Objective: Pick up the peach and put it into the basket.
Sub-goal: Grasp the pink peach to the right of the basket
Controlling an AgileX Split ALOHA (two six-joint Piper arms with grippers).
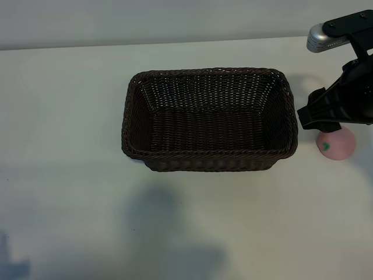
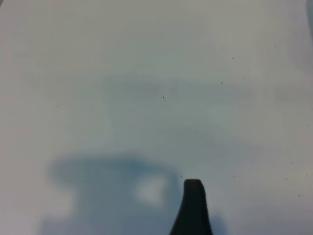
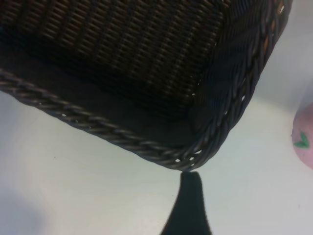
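On the white table [image 1: 70,192], nothing of the left arm shows in the exterior view; its wrist view gives one dark fingertip [image 2: 193,205] over bare tabletop, its fingers spread wide and holding nothing. At the middle stands the basket [image 1: 210,160], its floor bare. Just beyond its right end the right gripper [image 1: 319,116] hangs above the table, fingers apart and gripping nothing. The peach [image 1: 336,144] lies on the table directly under and in front of it, close beside the basket's right wall, not inside, green leaf mark showing.
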